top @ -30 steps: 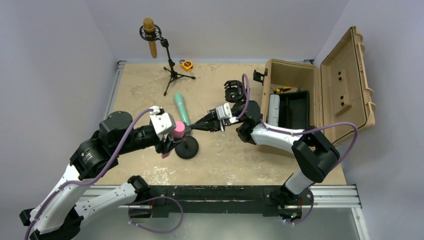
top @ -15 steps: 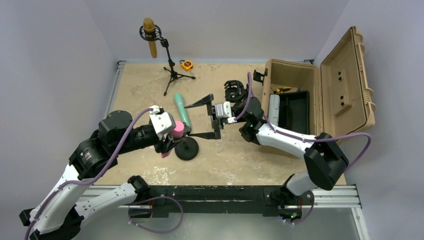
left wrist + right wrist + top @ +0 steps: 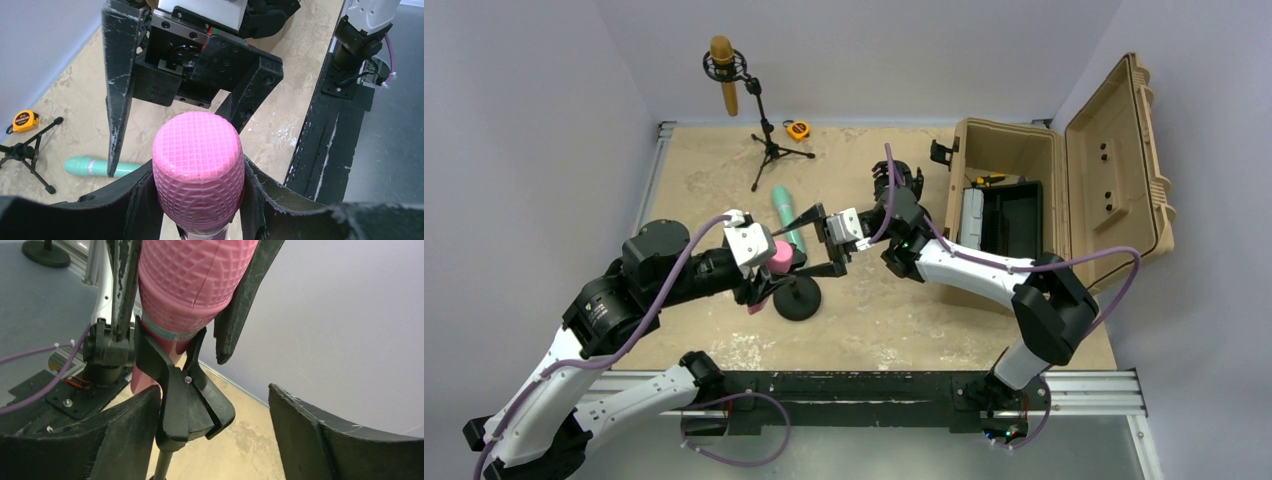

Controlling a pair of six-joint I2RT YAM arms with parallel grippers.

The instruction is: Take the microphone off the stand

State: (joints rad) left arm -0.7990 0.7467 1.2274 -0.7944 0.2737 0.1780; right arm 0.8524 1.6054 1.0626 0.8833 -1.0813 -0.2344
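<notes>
Clamping the pink microphone [image 3: 198,150], left gripper [image 3: 198,192]; right gripper [image 3: 802,242] open, astride the stand clip [image 3: 187,400].

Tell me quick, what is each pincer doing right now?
Left pincer: closed on the pink microphone.
Right pincer: open, holding nothing, its fingers either side of the stand's clip.

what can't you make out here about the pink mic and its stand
- Pink microphone handle: left wrist view, hidden beneath its own head and cut off by the bottom edge; top view, mostly covered by the left gripper.
- Stand clip: top view, hidden under the microphone and gripper.
- Stand base: right wrist view, cut off by the bottom edge.
- Right gripper touching the clip or not: unclear in every view.
</notes>
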